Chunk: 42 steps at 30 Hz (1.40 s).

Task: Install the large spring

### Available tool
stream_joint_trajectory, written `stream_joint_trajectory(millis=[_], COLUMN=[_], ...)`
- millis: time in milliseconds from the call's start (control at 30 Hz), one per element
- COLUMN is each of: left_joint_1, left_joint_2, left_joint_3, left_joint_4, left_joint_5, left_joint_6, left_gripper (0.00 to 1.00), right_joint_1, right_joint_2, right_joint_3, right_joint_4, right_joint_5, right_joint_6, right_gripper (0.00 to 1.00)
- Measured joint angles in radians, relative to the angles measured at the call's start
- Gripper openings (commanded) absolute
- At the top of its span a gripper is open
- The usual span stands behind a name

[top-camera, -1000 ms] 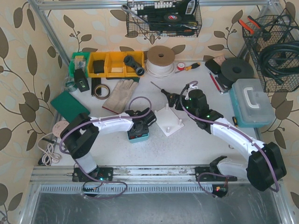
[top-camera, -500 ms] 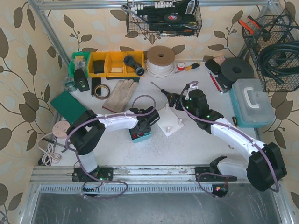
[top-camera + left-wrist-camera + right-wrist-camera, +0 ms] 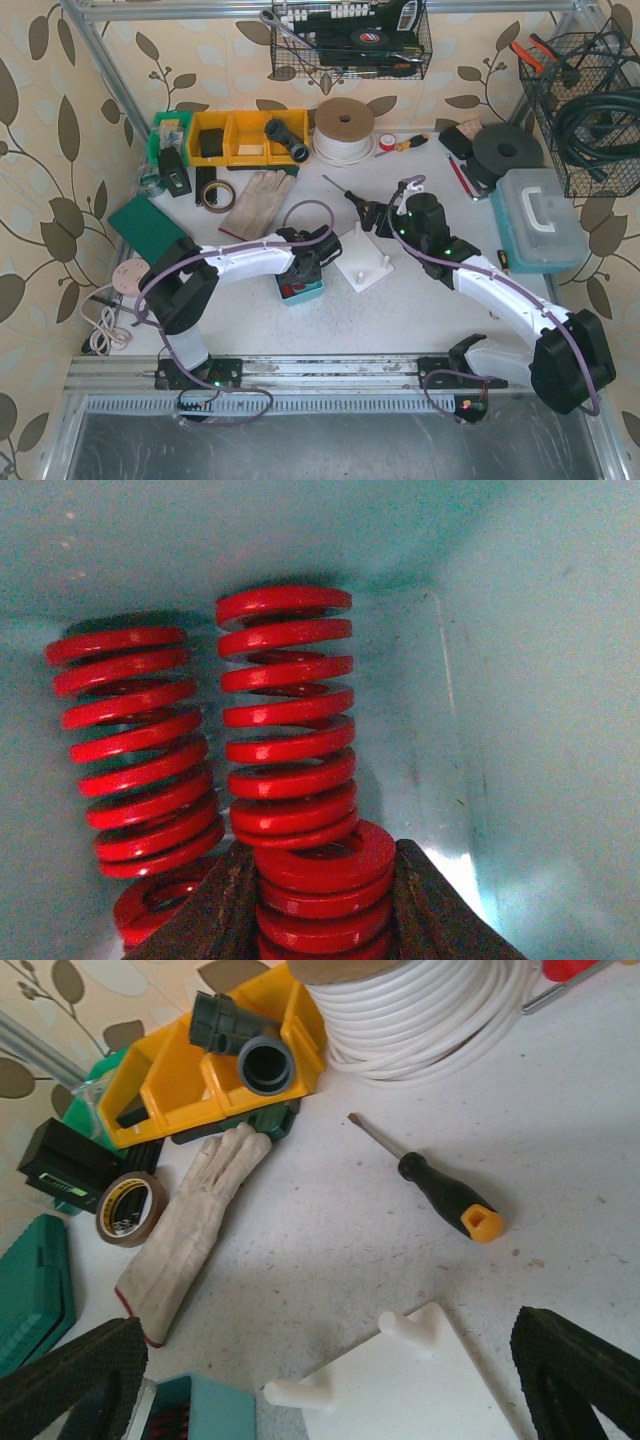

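Observation:
In the left wrist view my left gripper is down inside the teal box, shut on the end coils of a large red spring. Two more red springs lie beyond it, and part of another shows at the lower left. From above, the left gripper sits over the teal box. My right gripper is open, hanging empty above the white peg plate, whose pegs are bare. The same plate lies just right of the box.
A black-and-orange screwdriver lies behind the plate. A work glove, a tape roll, yellow bins and a white cable coil sit further back. A teal toolbox stands at the right.
My left gripper has closed its jaws on the spring. The right arm has hardly moved.

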Motion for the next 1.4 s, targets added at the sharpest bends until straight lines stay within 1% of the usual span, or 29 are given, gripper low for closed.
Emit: stream_joint_trajectory(millis=[167,300,433,533,633,733,833,933,1000,1067,1167,1267,1400], left_joint_1=[0.0,0.0,0.002,0.021,0.071,0.134,0.179,0.185,0.185,0.185,0.185,0.181,0.137], left_joint_2=[-0.095,-0.186,-0.29,-0.391,-0.526,-0.668,-0.741,-0.75,-0.755,-0.768,-0.804,-0.838,-0.846], left_joint_3=[0.002,0.002,0.001,-0.014,-0.081,-0.183,-0.237,-0.238,-0.238,-0.24,-0.27,-0.32,-0.369], left_joint_4=[-0.016,-0.017,-0.021,-0.006,0.058,0.157,0.238,0.307,0.34,0.367,0.425,0.487,0.549], left_joint_5=[-0.019,-0.029,-0.048,-0.041,-0.003,0.051,0.104,0.152,0.177,0.197,0.218,0.222,0.212], left_joint_6=[0.001,0.002,0.002,-0.005,-0.041,-0.11,-0.183,-0.248,-0.293,-0.336,-0.398,-0.447,-0.484], left_gripper=[0.0,0.0,0.0,0.0,0.0,0.0,0.0,0.0,0.0,0.0,0.0,0.0,0.0], right_joint_1=[0.0,0.0,0.0,0.0,0.0,0.013,0.111,0.261,0.322,0.36,0.407,0.438,0.449], right_joint_2=[-0.038,-0.043,-0.039,-0.038,-0.05,-0.079,-0.109,-0.138,-0.137,-0.114,-0.056,0.001,0.048], right_joint_3=[-0.039,-0.042,-0.041,-0.042,-0.079,-0.174,-0.245,-0.261,-0.261,-0.261,-0.261,-0.261,-0.261], right_joint_4=[0.058,0.072,0.074,0.089,0.178,0.308,0.416,0.495,0.555,0.613,0.677,0.704,0.726], right_joint_5=[-0.045,-0.076,-0.132,-0.185,-0.227,-0.248,-0.201,-0.126,-0.095,-0.053,-0.001,0.013,0.035], right_joint_6=[-0.015,-0.017,0.006,0.052,0.127,0.184,0.163,0.071,0.022,-0.005,-0.024,-0.026,-0.006], right_gripper=[0.98,0.96,0.92,0.91,0.9,0.89,0.87,0.82,0.82,0.83,0.8,0.77,0.76])
